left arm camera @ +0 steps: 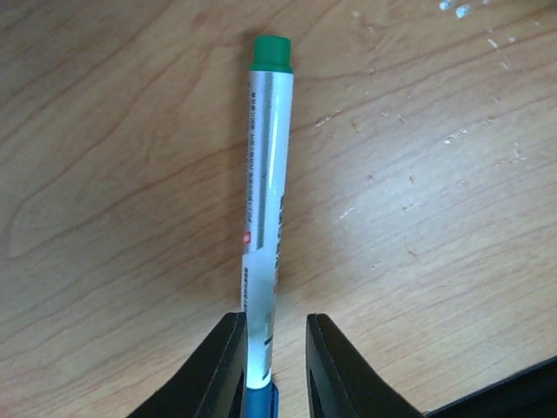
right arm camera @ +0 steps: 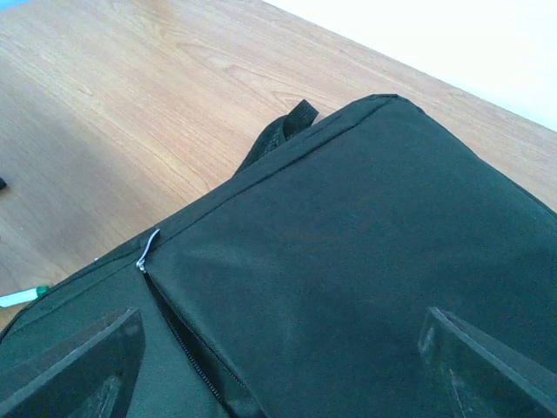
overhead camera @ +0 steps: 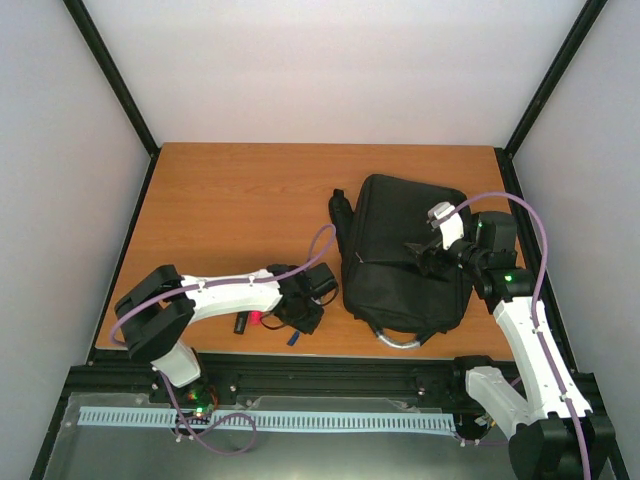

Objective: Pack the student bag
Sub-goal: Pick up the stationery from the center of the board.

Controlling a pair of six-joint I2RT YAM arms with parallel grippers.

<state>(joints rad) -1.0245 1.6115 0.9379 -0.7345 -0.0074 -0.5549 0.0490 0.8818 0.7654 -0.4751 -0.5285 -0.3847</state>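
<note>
Student bag [overhead camera: 405, 255]: lies flat on the worktop [overhead camera: 230, 200], centre-right of the top view, with a strap end poking out at its upper left.
Zip pull [right arm camera: 148, 251]: silver, left of centre in the right wrist view. Cannot tell if the track below it is parted.
Contents: interior hidden, nothing seen inside.
Right gripper [right arm camera: 280, 324]: over the bag, jaws spread wide, empty.
Left gripper [left arm camera: 274, 324]: left of the bag. Jaws slightly apart astride a green-capped marker [left arm camera: 268, 174], with a gap on one side, so not pinching.
Loose bits: small red item [overhead camera: 256, 318] and blue item [overhead camera: 292, 338] beside the left gripper.
Progress: looks early. Nothing seen packed. Marker and loose bits left to go in.
</note>
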